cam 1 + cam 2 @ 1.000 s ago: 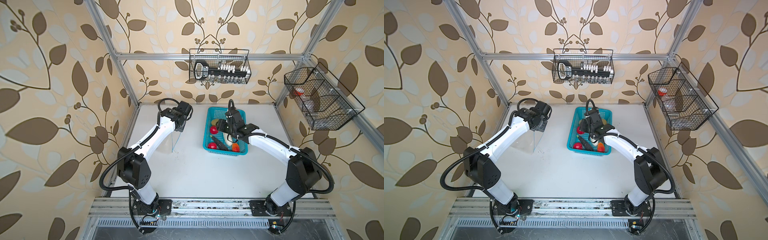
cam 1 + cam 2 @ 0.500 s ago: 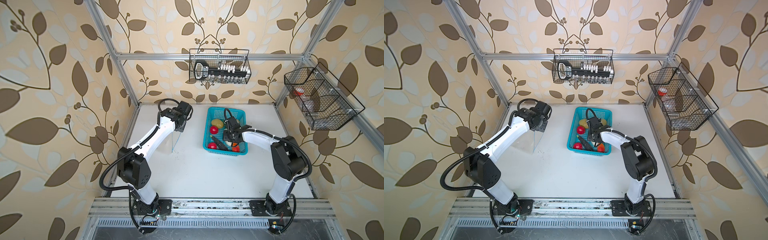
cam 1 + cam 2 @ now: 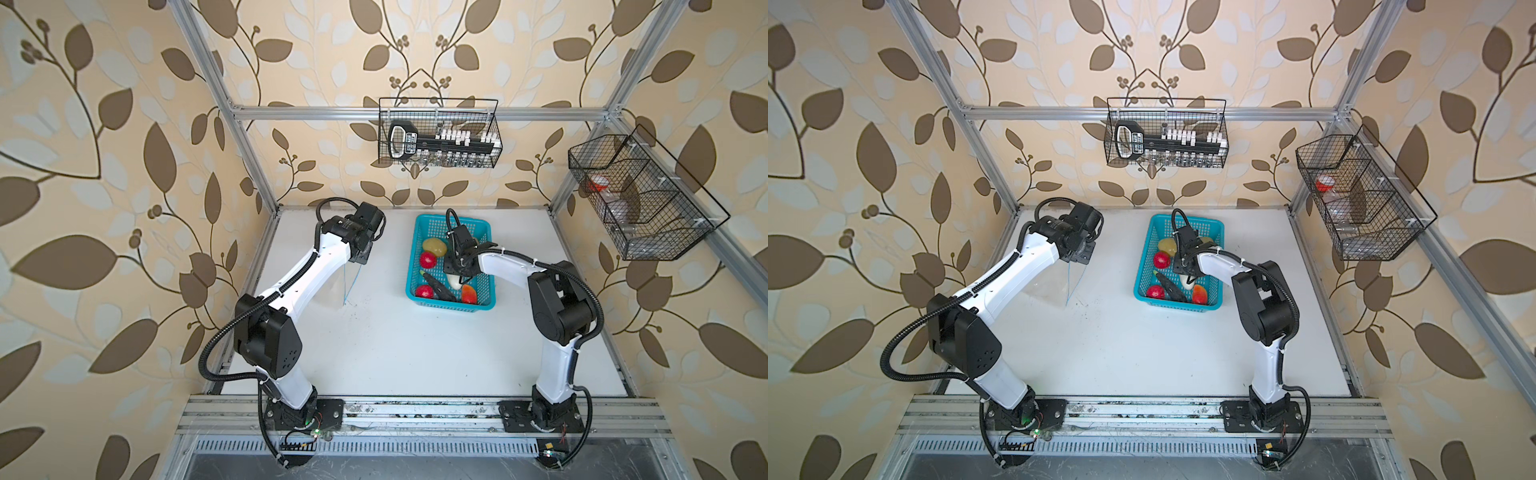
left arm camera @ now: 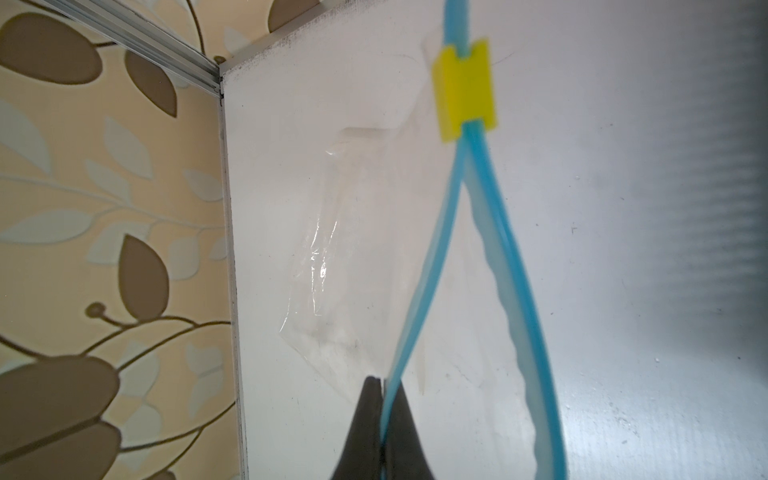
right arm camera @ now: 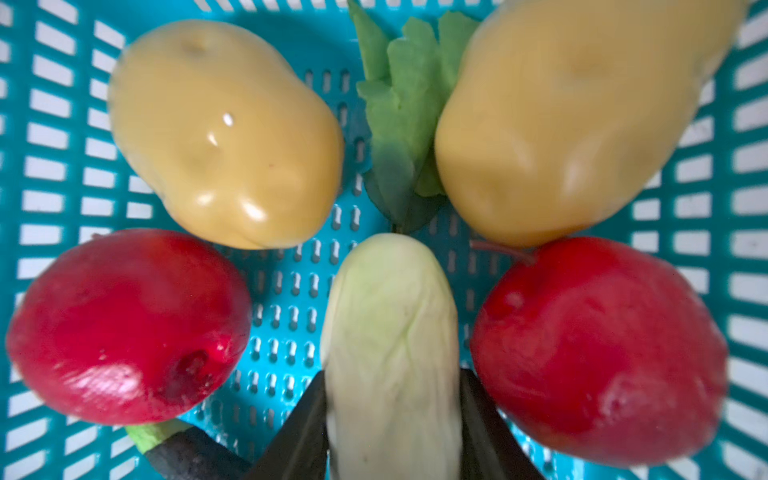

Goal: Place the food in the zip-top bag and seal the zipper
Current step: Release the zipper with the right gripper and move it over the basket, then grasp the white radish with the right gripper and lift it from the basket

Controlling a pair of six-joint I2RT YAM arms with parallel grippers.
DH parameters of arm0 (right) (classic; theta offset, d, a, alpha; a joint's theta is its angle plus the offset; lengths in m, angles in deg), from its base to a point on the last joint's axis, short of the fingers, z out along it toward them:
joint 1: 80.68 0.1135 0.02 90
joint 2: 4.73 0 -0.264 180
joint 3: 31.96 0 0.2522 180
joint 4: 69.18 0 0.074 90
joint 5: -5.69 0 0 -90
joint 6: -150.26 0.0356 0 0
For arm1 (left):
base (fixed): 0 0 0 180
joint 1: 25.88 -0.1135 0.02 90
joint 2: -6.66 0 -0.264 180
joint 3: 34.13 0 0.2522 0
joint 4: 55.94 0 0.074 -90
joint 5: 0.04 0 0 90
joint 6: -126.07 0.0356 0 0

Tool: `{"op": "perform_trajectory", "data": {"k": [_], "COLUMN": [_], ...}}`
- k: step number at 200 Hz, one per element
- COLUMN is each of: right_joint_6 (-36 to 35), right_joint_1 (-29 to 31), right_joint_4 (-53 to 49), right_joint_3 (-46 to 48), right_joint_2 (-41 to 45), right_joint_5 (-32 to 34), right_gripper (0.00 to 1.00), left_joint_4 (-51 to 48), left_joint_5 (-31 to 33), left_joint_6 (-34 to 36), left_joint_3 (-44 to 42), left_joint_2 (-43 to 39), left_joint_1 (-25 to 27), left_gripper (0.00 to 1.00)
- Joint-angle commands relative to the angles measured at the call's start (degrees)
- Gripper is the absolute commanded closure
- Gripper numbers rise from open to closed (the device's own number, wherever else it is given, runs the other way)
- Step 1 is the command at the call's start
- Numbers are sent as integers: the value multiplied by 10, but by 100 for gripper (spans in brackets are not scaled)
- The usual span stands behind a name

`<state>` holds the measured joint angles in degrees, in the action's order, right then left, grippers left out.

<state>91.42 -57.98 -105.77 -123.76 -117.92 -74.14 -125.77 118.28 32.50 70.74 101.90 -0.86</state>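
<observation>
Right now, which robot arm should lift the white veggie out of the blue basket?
Right. The right end effector has fingers against both sides of the pale white toy cucumber in the turquoise perforated plastic basket. The left end effector is busy, shut on the light-blue zipper strip of the clear plastic bag.

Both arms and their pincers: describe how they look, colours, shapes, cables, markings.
The left arm and right arm match: glossy white links between bulky black joint housings, each trailed by a ribbed black cable looping outside the links. No markings are legible. The left pincer and right pincer have dark, wedge-shaped fingers tapering to narrow tips.
</observation>
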Motion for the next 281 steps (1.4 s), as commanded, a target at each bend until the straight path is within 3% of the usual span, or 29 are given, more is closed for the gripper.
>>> {"op": "perform_trajectory", "data": {"k": [1, 56, 100, 176, 205, 233, 259, 281], "right_joint_6": [-7, -8, -3, 2, 7, 11, 58, 119], "right_joint_1": [-8, -15, -15, -21, -22, -25, -36, -32], "right_joint_4": [11, 1, -9, -56, -49, -30, 103, 250], "right_joint_3": [-7, -40, -79, -142, -132, -119, -26, 65], "right_joint_2": [1, -33, -49, -114, -110, -87, 4, 97], "right_joint_5": [-28, -43, -36, -48, -56, -98, -192, -219], "right_gripper": [61, 44, 39, 43, 53, 78, 92, 100], "left_joint_4": [-13, -13, -7, -9, -10, -17, -21, -26], "left_joint_5": [-8, -13, -15, -10, -15, -19, -30, -33], "left_joint_6": [-9, -10, -8, -8, -9, -14, -17, -17], "left_joint_3": [8, -1, -12, -15, -11, -4, -4, 3], "left_joint_2": [-16, -25, -31, -31, -30, -26, -26, -23], "left_joint_1": [-6, -6, -6, -6, -6, -6, -6, -6], "left_gripper": [100, 100, 100, 100, 100, 100, 100, 100]}}
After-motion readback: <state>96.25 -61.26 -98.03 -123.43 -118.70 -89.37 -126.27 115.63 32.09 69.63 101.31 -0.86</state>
